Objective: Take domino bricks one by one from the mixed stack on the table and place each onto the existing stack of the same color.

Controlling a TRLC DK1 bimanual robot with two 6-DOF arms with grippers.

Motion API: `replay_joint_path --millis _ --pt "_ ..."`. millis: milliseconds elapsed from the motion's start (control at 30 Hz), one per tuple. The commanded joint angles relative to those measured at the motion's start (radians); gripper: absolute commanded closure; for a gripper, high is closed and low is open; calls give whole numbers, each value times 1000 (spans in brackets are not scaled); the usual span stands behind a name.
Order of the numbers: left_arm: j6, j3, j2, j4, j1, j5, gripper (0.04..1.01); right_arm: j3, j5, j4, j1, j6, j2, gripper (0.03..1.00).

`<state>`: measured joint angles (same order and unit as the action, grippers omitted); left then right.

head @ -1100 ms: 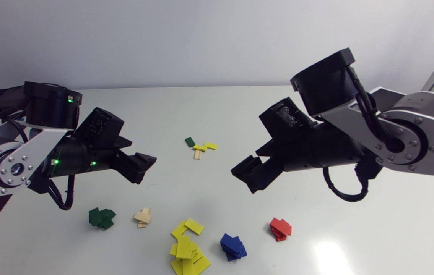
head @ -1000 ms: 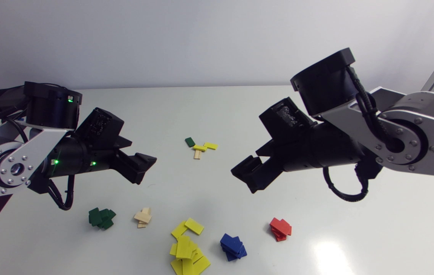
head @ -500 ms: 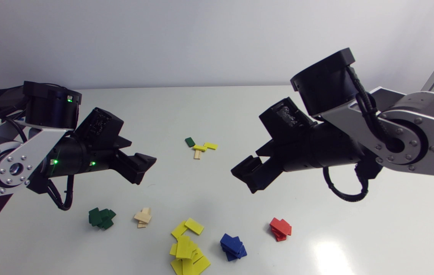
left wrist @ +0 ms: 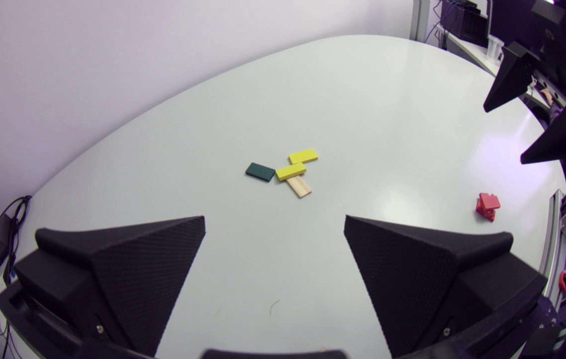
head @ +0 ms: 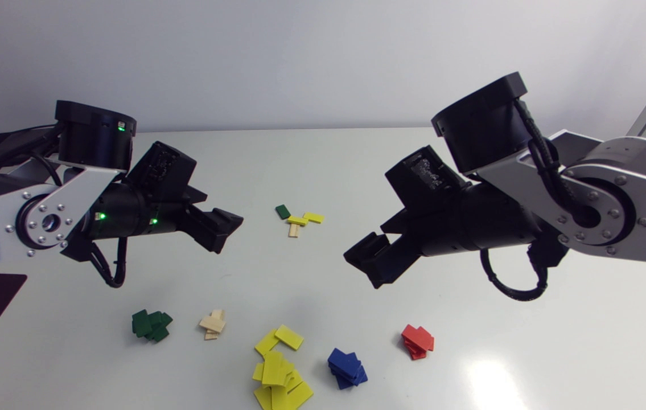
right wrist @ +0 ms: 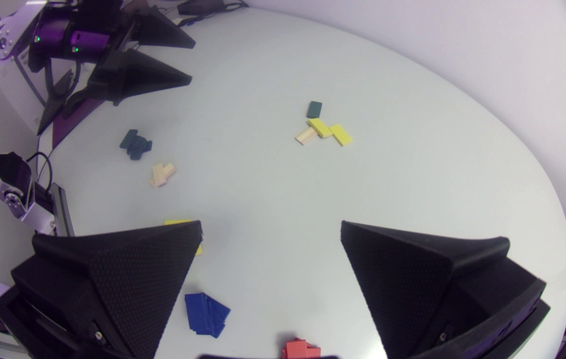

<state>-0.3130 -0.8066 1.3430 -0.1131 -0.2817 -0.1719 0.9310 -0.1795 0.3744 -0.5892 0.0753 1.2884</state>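
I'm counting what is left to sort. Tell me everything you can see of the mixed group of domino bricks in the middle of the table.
The mixed group holds four thin, matte, rectangular bricks, all lying flat on the table: one dark green brick, two yellow bricks and one pale wooden brick. One yellow brick lies across the wooden brick's end; the other meets it at a corner. The green one lies beside them, at most barely touching.
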Motion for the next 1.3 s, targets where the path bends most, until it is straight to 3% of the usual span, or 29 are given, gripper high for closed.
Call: replay_joint_path --millis 0,400,733,967,1267 --pt "9 -45 47 27 -7 -9 51 5 3 0 -1 11 20 59" --pt "17 -186 297 107 -88 -12 51 -9 3 -12 6 14 28 59" --pt "49 -356 555 139 -122 35 51 -17 -12 -26 34 20 46 59" --pt "88 -445 653 130 -134 51 51 -8 -26 -29 42 29 71 59" --pt "132 -560 775 52 -145 92 54 -1 -38 -29 51 35 86 59"
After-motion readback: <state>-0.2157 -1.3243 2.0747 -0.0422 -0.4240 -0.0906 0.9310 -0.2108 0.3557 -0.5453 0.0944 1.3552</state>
